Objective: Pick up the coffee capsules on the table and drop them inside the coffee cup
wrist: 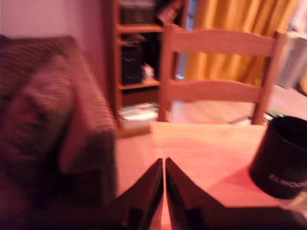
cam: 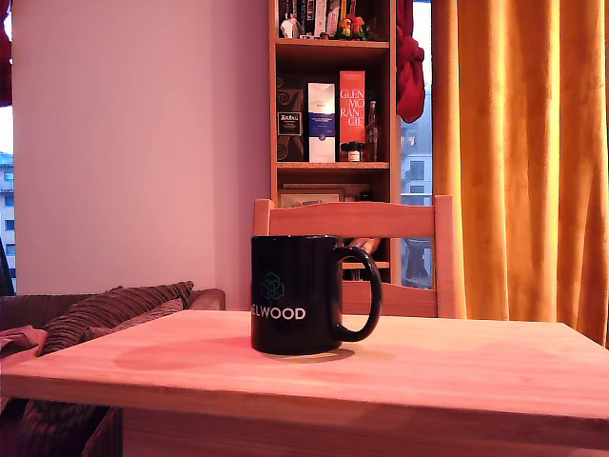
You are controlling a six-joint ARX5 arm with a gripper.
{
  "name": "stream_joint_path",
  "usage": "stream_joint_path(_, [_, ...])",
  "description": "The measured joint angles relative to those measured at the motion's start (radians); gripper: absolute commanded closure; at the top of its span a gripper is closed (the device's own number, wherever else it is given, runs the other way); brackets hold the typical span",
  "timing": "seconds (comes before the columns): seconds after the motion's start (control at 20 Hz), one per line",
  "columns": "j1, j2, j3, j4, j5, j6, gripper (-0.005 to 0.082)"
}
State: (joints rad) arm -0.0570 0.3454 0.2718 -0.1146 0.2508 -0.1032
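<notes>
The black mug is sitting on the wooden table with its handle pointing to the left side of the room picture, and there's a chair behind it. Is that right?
Almost. The mug does sit on the wooden table with a chair behind it, but in the exterior view its handle points to that view's right, not left.

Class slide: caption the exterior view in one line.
Black coffee cup stands on the wooden table, chair behind.

The wrist view is blurred; beyond the fingers (wrist: 164,165), the coffee cup (wrist: 283,155) is cut off by the edge.
</notes>
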Motion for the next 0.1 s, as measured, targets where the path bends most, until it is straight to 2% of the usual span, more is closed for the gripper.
stream_joint_path(0.1, [0.0, -0.074, 0.0, -0.006, -0.012, 0.0, 0.079])
